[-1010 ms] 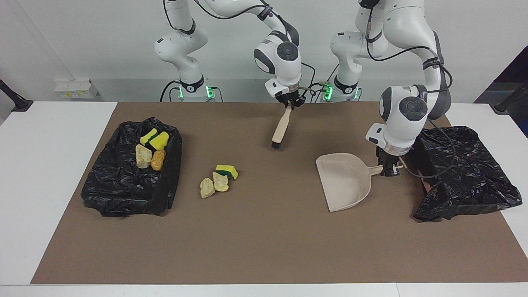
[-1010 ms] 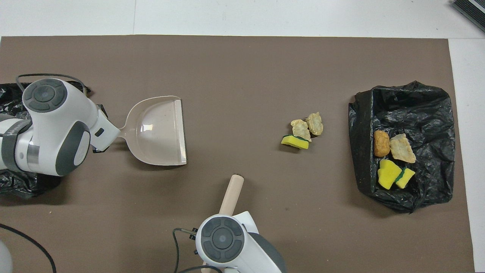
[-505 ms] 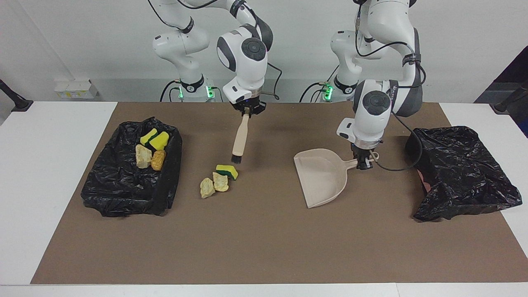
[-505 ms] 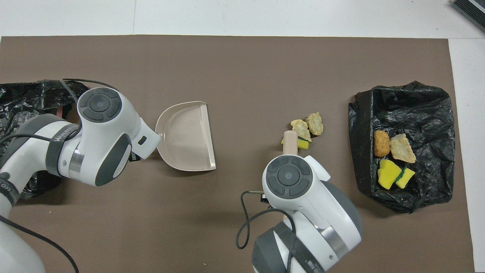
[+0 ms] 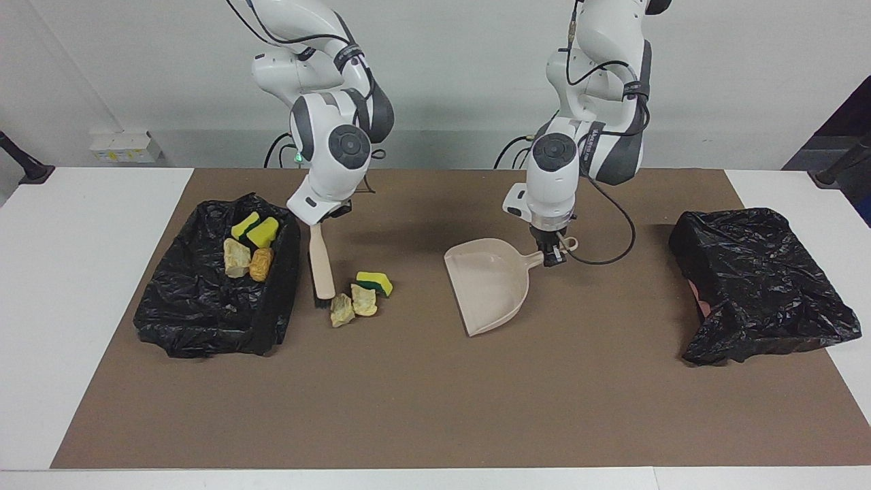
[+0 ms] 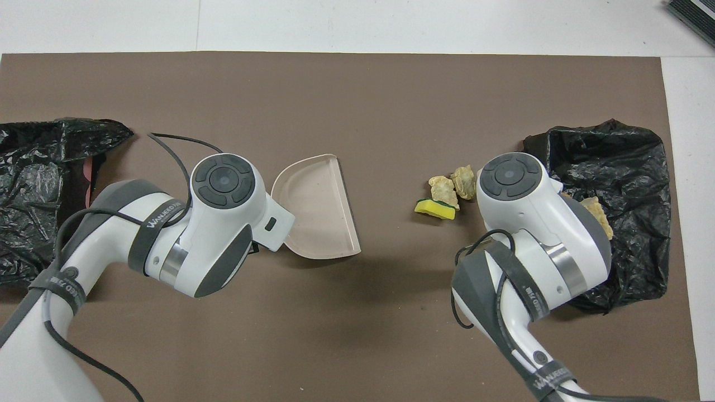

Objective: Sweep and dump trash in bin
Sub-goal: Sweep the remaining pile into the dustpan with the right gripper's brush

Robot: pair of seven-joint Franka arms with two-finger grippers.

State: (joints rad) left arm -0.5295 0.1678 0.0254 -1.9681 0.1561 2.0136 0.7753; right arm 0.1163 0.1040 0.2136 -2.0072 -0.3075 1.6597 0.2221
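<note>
Three loose trash scraps lie on the brown mat: a yellow-and-green sponge piece [image 5: 374, 281] [image 6: 435, 208] and two tan chunks [image 5: 364, 301] [image 5: 341, 309] [image 6: 442, 187]. My right gripper [image 5: 321, 221] is shut on the beige brush [image 5: 321, 262]. The brush hangs bristles-down between the black bin [image 5: 204, 320] and the scraps, close beside one chunk. My left gripper [image 5: 552, 256] is shut on the handle of the beige dustpan [image 5: 490, 286] [image 6: 318, 206]. The pan is low at the mat, its mouth toward the scraps and a gap away. In the overhead view the brush is hidden under my right arm.
The black bag-lined bin [image 6: 631, 162] at the right arm's end holds several scraps: sponge pieces [image 5: 255, 230] and tan chunks [image 5: 237, 257]. A second crumpled black bag [image 5: 762, 286] [image 6: 33, 184] lies at the left arm's end. A brown mat [image 5: 435, 408] covers the table.
Both arms moved toward the right arm's end. The brush went from mid-table to between the bin and the scraps. The dustpan slid away from the crumpled bag toward the scraps.
</note>
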